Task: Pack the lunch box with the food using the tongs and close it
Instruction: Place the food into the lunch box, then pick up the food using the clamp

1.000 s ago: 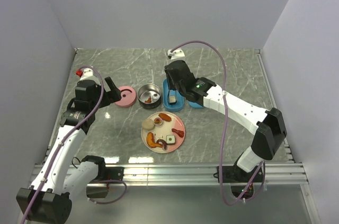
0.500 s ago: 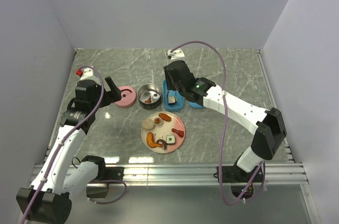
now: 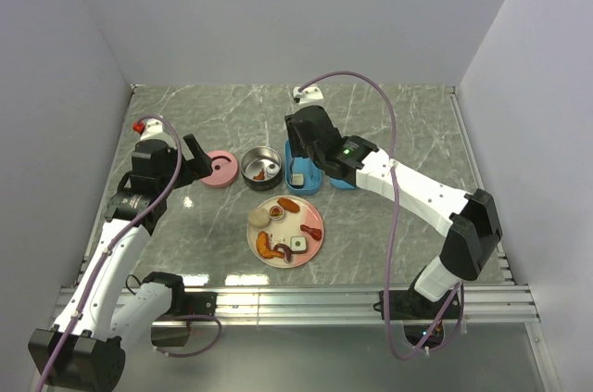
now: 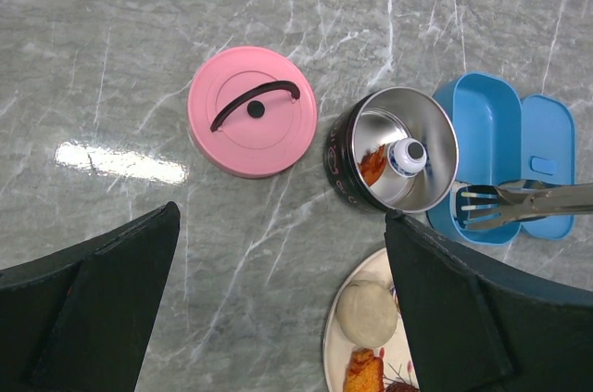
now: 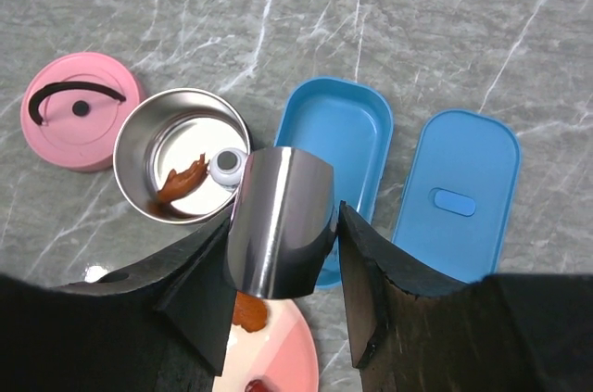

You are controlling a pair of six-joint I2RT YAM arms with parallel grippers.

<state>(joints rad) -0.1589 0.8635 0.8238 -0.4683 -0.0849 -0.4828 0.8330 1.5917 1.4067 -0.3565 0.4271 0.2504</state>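
Observation:
My right gripper (image 5: pixel 283 267) is shut on the joined end of the silver tongs (image 5: pixel 281 223), above the open blue lunch box (image 5: pixel 335 146). The tongs' tips (image 4: pixel 489 203) hang over the box's near end, slightly apart. In the top view a small pale piece (image 3: pixel 300 176) shows inside the lunch box (image 3: pixel 303 168). The food lies on a pink plate (image 3: pixel 313 216): a beige bun (image 3: pixel 258 218), a brown round (image 3: pixel 277 213), a red sausage (image 3: pixel 289 205), an orange shrimp (image 3: pixel 267 246), a white sushi square (image 3: pixel 298 244). My left gripper (image 4: pixel 278 318) is open and empty, above bare table beside the plate.
The blue box lid (image 5: pixel 461 199) lies flat to the right of the box. A steel bowl (image 4: pixel 394 156) left of it holds an orange shrimp and a small white round piece. Its pink lid (image 4: pixel 252 110) with a black handle lies further left.
The pale piece under the tongs' tips sits a touch lower in the blue box than before. Both arms have barely moved.

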